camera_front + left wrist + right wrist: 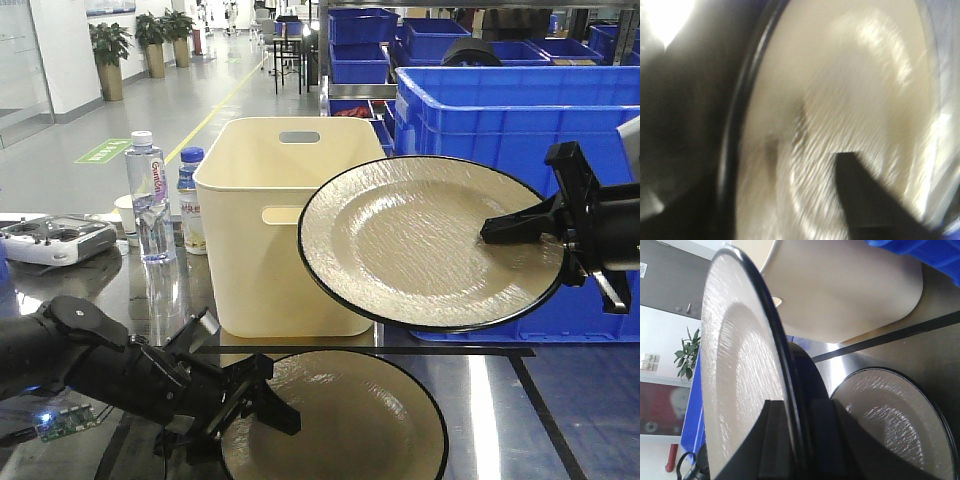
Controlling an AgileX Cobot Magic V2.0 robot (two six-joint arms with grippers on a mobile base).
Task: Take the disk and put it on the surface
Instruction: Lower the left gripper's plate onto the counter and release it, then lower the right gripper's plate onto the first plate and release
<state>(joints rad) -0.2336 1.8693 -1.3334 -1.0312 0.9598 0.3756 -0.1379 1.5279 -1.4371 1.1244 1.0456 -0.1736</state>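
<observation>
Right hand (500, 232), centre right of the front view: closed on the right rim of the raised plate (410, 240), one finger on its face and one behind; the right wrist view shows the dark rim pinched between both fingers (774, 440). The raised plate is cream with a black rim, held clear of the tabletop (560, 420), tilted with its face toward the camera, and overlapping the cream bin (270, 230) and the blue crate (480, 110) in the picture.

Left hand (262, 400), lower left: low at the left edge of the second plate (350, 420), which lies flat on the dark glossy tabletop at bottom centre, just below a black tape line (440, 351); the left wrist view is blurred and shows one dark finger (865, 200) over the plate's face; whether this hand grips cannot be told.

Upper left: two water bottles (148, 195) stand beside the bin; a grey remote control (55, 240) lies at the left edge.
</observation>
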